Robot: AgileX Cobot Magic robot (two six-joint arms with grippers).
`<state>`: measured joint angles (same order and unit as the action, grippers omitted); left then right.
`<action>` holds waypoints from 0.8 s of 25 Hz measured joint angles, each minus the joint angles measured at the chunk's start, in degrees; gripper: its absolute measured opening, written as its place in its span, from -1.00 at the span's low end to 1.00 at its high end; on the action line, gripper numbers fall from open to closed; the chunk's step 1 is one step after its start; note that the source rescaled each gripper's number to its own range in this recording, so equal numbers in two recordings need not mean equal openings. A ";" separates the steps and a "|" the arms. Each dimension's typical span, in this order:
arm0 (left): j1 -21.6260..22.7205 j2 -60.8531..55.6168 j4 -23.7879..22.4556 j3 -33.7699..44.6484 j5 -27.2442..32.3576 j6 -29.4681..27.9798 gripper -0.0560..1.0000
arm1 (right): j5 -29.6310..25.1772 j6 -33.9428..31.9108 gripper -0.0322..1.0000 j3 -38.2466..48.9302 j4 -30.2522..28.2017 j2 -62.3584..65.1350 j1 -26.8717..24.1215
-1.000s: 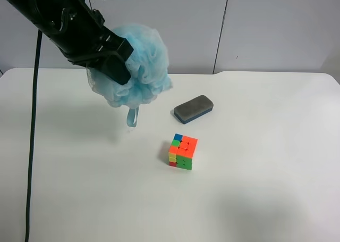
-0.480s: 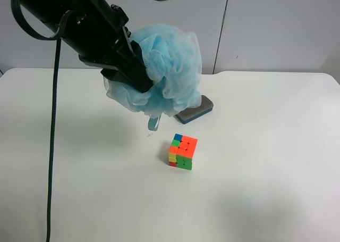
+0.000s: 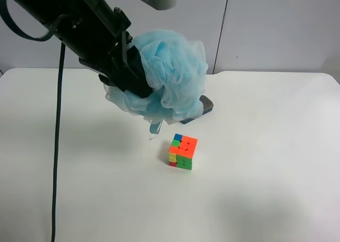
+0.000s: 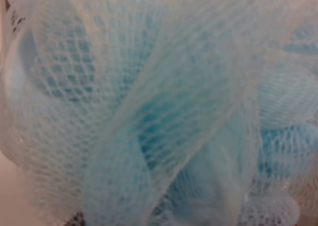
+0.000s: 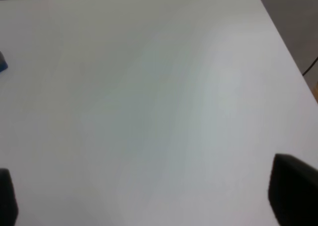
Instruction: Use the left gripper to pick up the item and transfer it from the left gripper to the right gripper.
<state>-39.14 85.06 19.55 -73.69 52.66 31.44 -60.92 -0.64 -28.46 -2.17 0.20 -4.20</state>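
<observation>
The item (image 3: 172,74), a ruffled light-blue mesh pouf, hangs above the far middle of the white table (image 3: 265,162), clear of its surface, with its short tail (image 3: 155,126) dangling below. We see the left gripper (image 3: 133,77) clamped on the pouf's left flank, and the mesh (image 4: 159,107) fills the left wrist view. We judge the pick-up done and the transfer step in hand. The next move calls for bringing the pouf and the right gripper (image 5: 149,198) together in open air, so that the right fingers close on free mesh away from the left jaws before those let go. The right gripper's two fingertips (image 5: 293,193) stand wide apart over bare table, and the gripper itself lies outside the high view. By count we find one pouf, one multicoloured puzzle cube (image 3: 183,152) nearer than the pouf and slightly to its right, one grey-and-blue eraser (image 3: 206,105) partly hidden behind the pouf's right edge, two grippers, and one black cable (image 3: 56,162) trailing down at the left.
</observation>
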 joint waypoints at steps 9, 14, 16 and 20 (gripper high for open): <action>0.00 0.00 -4.26 0.00 2.59 5.33 -0.84 | 0.00 0.00 1.00 0.00 0.00 0.00 0.00; 0.00 0.00 -5.80 0.00 2.63 9.38 -0.84 | 0.00 0.00 1.00 0.00 0.00 0.00 0.00; 0.00 0.00 -5.86 0.00 2.65 11.15 -0.84 | 0.00 0.00 1.00 0.00 0.00 0.00 0.00; 0.00 0.00 -5.91 0.00 2.65 13.85 -0.84 | 0.00 0.00 1.00 0.00 0.00 0.00 0.00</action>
<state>-39.14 85.06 13.64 -73.69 55.31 45.29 -60.92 -0.64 -28.46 -2.17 0.20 -4.20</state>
